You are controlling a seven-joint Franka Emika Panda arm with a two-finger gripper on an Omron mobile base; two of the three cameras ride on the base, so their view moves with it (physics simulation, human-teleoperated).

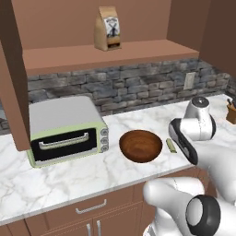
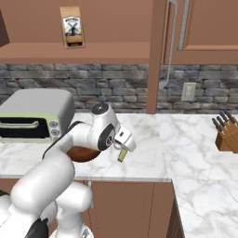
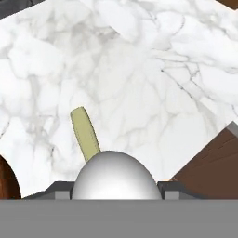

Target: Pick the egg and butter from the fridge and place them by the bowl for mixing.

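Note:
A white egg [image 3: 114, 176] sits between my gripper's [image 3: 114, 194] two fingers, which are shut on it. In the right base view the gripper [image 2: 127, 142] hangs low over the marble counter [image 1: 69, 179], just right of the wooden bowl [image 1: 140, 145], whose rim [image 2: 80, 155] peeks out behind my arm. The butter, a pale yellow-green stick [image 1: 171, 146], lies flat on the counter beside the bowl. Directly under the hand that stick [image 2: 122, 155] shows again, and it [image 3: 85, 132] also lies just beyond the egg in the hand view. The fridge is out of view.
A green toaster oven [image 1: 67, 129] stands left of the bowl. A knife block [image 2: 227, 135] sits at the far right of the counter. A coffee bag [image 1: 107, 28] rests on the shelf above. The counter's front edge and a wooden cabinet corner [image 3: 211, 162] lie close.

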